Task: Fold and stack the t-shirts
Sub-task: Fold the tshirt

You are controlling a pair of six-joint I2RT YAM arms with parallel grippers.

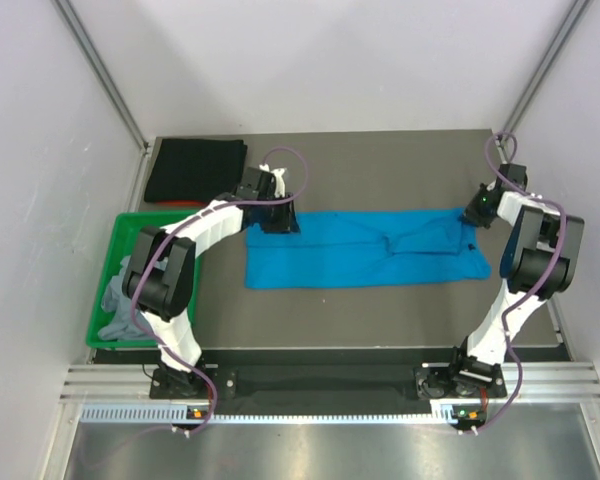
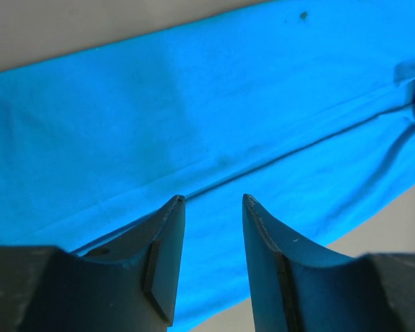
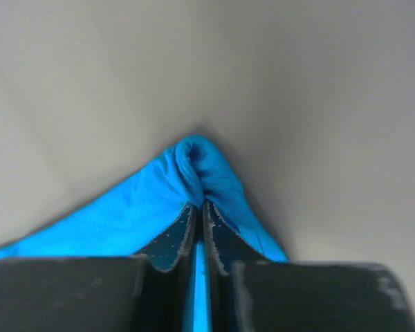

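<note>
the table [image 1: 380, 320] carries the blue t-shirt [image 1: 360, 255] at its centre, folded lengthwise into a long band running from 9 to 3 o'clock, so only part folded, i judge. at 9 o'clock the green bin [image 1: 105, 280] holds the grey t-shirt [image 1: 115, 300], crumpled. at 11 o'clock the black t-shirt [image 1: 195, 170] lies folded. the left gripper [image 1: 273, 215], fingers apart, hangs over the band's 10 o'clock corner; the right gripper [image 1: 477, 215] pinches its 2 o'clock corner — one shirt done, two left.
</note>
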